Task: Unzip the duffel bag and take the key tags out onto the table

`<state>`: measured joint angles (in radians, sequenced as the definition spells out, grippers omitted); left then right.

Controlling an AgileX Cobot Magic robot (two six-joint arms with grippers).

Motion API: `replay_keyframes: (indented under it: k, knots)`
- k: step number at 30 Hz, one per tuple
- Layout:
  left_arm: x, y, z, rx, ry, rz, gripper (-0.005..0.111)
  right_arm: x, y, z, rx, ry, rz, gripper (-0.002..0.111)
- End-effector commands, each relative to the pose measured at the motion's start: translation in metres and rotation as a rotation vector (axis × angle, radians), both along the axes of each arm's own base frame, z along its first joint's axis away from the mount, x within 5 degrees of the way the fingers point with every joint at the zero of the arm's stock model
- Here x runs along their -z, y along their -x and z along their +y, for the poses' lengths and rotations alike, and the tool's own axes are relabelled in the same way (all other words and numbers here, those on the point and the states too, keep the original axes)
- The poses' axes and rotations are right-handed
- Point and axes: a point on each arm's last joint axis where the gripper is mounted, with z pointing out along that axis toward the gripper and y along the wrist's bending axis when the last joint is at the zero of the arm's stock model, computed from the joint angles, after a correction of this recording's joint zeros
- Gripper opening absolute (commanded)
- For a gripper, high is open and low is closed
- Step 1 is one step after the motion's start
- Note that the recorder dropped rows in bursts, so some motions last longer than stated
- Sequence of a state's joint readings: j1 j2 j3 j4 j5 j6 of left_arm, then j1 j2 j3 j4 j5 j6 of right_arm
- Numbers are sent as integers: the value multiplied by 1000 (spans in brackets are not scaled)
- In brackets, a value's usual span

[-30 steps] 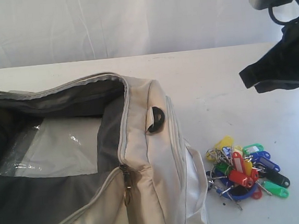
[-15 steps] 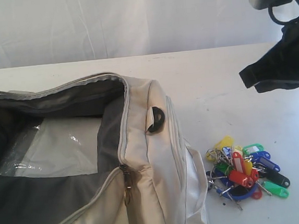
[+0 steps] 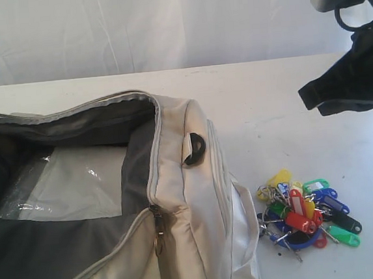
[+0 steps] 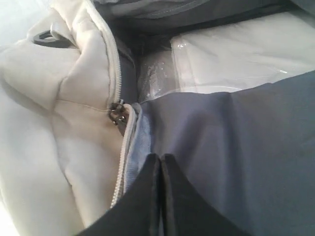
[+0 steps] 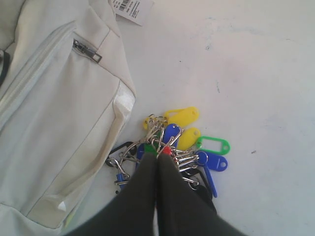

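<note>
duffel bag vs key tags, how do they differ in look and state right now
The duffel bag is large, plain cream-beige fabric; the key tags are a small bunch in red, yellow, green, blue and black. The duffel bag gapes unzipped, dark lining showing; the key tags lie heaped outside it. Both rest on the white table, side by side.

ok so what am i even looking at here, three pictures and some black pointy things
It is a two-armed robot at a white table. One picture comes from a camera off the arms. The other two come from cameras on each wrist, so the black wedges are the closed tips of the left end effector and right end effector. An unzipped cream duffel bag lies on the table, with a bunch of coloured key tags beside it. Neither end effector seems to hold anything.
</note>
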<state>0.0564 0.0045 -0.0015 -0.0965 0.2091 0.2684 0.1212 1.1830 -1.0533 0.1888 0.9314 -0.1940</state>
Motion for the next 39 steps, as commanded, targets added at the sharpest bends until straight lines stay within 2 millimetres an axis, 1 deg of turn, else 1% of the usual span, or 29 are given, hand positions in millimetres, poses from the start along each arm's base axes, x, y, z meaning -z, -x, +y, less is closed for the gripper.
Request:
replay_keyframes:
  k: [1,3,5,11,15,35,39]
  knots:
    - [3,1,0,-28,89,26,0,-2,0,0,3,-2,-12,1]
    - [3,1,-1,-77,230,28,0,-2,0,0,3,-2,-12,1]
    - [3,1,-1,-105,305,29,0,-2,0,0,3,-2,-12,1]
    - [3,1,0,-103,292,28,0,-2,0,0,3,-2,-12,1]
    - [3,1,0,-80,219,28,0,-2,0,0,3,-2,-12,1]
    - [2,1,0,-80,219,24,0,-2,0,0,3,-2,-12,1]
    - [2,1,2,-113,220,20,0,-2,0,0,3,-2,-12,1]
